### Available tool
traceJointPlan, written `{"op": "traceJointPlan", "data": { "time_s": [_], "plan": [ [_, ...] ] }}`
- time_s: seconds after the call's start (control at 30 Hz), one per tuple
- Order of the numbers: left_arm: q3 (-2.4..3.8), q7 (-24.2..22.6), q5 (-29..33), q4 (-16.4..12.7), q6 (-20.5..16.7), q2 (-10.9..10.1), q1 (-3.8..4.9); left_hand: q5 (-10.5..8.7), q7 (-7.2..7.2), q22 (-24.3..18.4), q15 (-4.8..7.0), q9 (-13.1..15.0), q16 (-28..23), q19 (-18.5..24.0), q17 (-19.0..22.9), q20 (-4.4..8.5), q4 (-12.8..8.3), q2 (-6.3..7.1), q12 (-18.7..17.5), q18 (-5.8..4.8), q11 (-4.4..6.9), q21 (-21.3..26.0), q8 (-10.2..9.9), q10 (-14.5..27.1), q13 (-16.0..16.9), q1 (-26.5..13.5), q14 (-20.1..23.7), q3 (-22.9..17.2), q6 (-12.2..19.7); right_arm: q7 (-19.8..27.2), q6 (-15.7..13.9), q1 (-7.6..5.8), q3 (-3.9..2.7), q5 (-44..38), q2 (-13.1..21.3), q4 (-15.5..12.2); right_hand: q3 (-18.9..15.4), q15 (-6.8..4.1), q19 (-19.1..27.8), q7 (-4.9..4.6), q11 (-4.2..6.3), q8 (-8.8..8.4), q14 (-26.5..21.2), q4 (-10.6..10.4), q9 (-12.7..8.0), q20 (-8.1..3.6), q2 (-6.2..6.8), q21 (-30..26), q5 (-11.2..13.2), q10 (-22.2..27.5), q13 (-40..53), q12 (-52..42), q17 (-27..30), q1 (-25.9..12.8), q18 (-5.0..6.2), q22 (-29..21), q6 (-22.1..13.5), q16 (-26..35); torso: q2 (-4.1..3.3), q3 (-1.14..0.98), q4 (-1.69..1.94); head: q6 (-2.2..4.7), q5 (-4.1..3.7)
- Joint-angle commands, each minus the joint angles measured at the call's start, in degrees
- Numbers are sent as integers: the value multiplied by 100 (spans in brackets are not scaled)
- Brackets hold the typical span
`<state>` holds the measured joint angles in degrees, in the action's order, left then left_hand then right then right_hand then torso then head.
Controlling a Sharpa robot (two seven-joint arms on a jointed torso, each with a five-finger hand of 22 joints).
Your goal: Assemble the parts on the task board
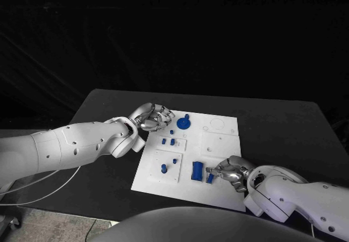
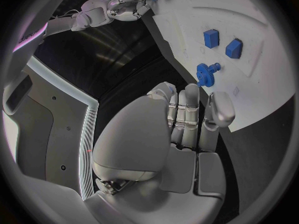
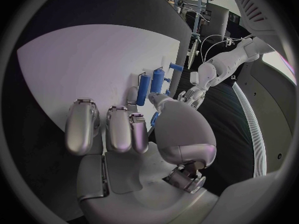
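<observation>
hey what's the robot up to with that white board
A two-armed robot is assembling small blue parts on the white task board on a black table. Its right hand is at the board's near edge, pinching a small blue piece beside a larger blue block. Its left hand hovers with fingers curled, holding nothing, at the board's far left corner, near a blue gear. Other small blue pieces stand in the board's recesses.
</observation>
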<state>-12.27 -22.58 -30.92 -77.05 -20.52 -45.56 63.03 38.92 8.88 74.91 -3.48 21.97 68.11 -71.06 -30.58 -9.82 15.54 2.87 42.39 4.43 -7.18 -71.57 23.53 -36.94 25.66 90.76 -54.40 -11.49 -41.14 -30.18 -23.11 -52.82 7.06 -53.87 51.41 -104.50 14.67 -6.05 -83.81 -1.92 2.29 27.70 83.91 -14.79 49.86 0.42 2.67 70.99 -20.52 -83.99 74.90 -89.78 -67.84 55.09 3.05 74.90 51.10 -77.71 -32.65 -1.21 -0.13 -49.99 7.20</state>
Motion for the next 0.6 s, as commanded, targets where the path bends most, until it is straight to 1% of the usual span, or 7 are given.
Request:
{"op": "traceJointPlan", "data": {
  "time_s": [0.03, 0.13, 0.23, 0.27, 0.37, 0.43, 0.6],
  "plan": [
    [3, -14, -5, -11, 75, 11, 1, 34, 56, 819, -16, -7, -23, 54, 7, 6, 2, 11, 39, 74, -32, 35, 20, -20, -7, 49, 35, -15, 0, 138, 107, 16, 9, -164, -15, -27, -111, 36, -28, 1, -15, 3, 240, -34, 38, 33, 16, -17, 298, -601, 1510, -22, -34, -101, 104, 910, 65, 14, -2, -1, 1, -1, 2],
    [3, -12, -5, -8, 77, 12, 1, 34, 56, 819, -16, -7, -23, 54, 7, 6, 2, 11, 39, 74, -32, 35, 20, -20, -7, 49, 35, -15, 0, 193, 62, 16, 9, -211, -13, -34, -228, 25, -47, 16, -4, 37, 253, -105, 93, 25, 24, 12, 583, -601, 1510, -22, -88, -190, 97, 925, 85, -15, 1, -1, -1, -1, 6],
    [3, -9, -5, -5, 82, 13, 1, 34, 56, 819, -16, -7, -23, 54, 7, 6, 2, 11, 39, 74, -32, 35, 20, -20, -7, 49, 35, -15, 0, 259, -11, 16, 9, -254, -6, -45, -340, 12, -74, 34, 9, 91, 274, -165, 167, 12, -24, 70, 875, -601, 1510, -22, -180, -318, 85, 951, 112, -70, 1, 1, 2, -1, 10],
    [3, -8, -5, -4, 83, 14, 1, 34, 56, 819, -16, -7, -23, 54, 7, 6, 2, 11, 39, 74, -32, 35, 20, -20, -7, 49, 35, -15, 0, 276, -33, 16, 9, -265, -4, -48, -366, 7, -84, 38, 14, 113, 281, -170, 194, 9, -42, 94, 929, -601, 1510, -22, -211, -350, 80, 961, 118, -90, 0, 0, 2, -1, 13],
    [3, -6, -6, -1, 86, 16, 1, 40, 59, 820, -16, -8, -23, 54, 9, 5, -1, 7, 40, 75, -31, 34, 23, -22, -10, 55, 35, -19, -3, 339, -125, 17, 9, -298, 8, -60, -465, -13, -125, 69, 40, 276, 313, -174, 387, -11, -133, 200, 999, -601, 1510, -22, -368, -487, 58, 1007, 115, -190, 0, 0, 1, -1, 16],
    [3, -6, -6, 1, 88, 17, 1, 40, 59, 820, -16, -8, -23, 54, 9, 5, -1, 7, 40, 75, -31, 34, 23, -22, -10, 55, 35, -19, -3, 362, -170, 17, 9, -307, 16, -66, -530, -31, -145, 93, 63, 441, 324, -175, 595, -24, -199, 250, 1004, -601, 1510, -22, -441, -578, 47, 1032, 71, -239, -1, 1, 1, -1, 17],
    [3, -4, -6, 5, 91, 20, 1, 40, 59, 820, -16, -8, -23, 54, 9, 5, -1, 7, 40, 75, -31, 34, 23, -22, -10, 55, 35, -19, -3, 410, -268, 17, 9, -317, 39, -80, -611, -53, -173, 137, 98, 719, 338, -187, 966, -49, -311, 334, 978, -601, 1510, -22, -542, -713, 32, 1065, -25, -305, -1, 0, 4, -1, 29]
  ]
}}
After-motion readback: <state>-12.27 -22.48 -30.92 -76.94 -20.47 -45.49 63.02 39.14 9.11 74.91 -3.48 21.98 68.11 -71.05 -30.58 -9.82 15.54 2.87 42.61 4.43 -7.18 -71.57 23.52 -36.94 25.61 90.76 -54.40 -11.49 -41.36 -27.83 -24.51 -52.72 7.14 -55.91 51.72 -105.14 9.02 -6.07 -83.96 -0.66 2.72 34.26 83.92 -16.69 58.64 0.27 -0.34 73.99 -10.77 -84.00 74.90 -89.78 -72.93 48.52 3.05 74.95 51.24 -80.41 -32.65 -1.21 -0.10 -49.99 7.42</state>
